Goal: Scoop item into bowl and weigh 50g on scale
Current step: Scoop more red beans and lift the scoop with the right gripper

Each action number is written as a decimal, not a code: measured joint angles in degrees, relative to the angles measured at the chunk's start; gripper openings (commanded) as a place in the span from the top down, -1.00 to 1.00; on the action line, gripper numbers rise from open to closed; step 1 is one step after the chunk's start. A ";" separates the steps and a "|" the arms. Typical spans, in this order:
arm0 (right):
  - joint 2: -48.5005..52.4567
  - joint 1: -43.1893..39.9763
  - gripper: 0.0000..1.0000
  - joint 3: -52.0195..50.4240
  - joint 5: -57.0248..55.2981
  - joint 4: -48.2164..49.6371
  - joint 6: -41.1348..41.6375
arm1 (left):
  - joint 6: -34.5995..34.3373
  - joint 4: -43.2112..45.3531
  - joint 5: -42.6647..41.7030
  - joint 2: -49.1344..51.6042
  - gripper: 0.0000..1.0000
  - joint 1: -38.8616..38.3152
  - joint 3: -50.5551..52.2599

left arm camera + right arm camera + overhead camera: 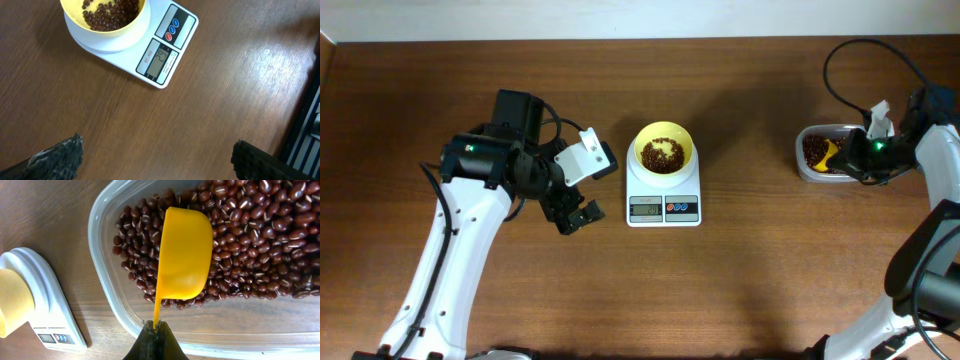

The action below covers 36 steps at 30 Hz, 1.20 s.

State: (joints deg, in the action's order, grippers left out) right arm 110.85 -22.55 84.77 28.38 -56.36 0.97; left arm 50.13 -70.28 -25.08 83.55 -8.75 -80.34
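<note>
The pale yellow bowl [664,150] stands on the white scale [663,207], with a layer of red-brown beans [661,154] inside. The left wrist view shows the bowl [125,31], its beans [107,12] and the scale's display [161,59]. My left gripper [575,218] hangs open over bare table just left of the scale, its fingers far apart [157,150]. At the far right, my right gripper [156,327] is shut on the thin handle of a yellow scoop [185,260]. The scoop's cup lies over the beans [260,240] in the clear tub [100,235], its back towards the camera.
The tub [825,152] sits near the table's right edge, well apart from the scale. The right wrist view catches the scale [45,310] and the bowl [12,300] at its left. A black cable loops above the right arm [880,60].
</note>
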 measured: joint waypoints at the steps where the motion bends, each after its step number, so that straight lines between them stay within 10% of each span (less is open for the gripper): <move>1: 0.00 -0.42 0.92 -0.22 0.28 0.04 -0.09 | 0.00 0.00 0.00 0.00 -0.98 0.00 0.00; 36: 0.00 -10.82 0.92 -2.29 14.80 -2.14 -9.22 | 0.00 0.00 0.00 0.00 -0.98 0.00 0.00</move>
State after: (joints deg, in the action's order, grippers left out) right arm 110.85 -33.36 82.48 43.18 -58.50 -8.25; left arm 50.13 -70.28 -25.08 83.55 -8.75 -80.34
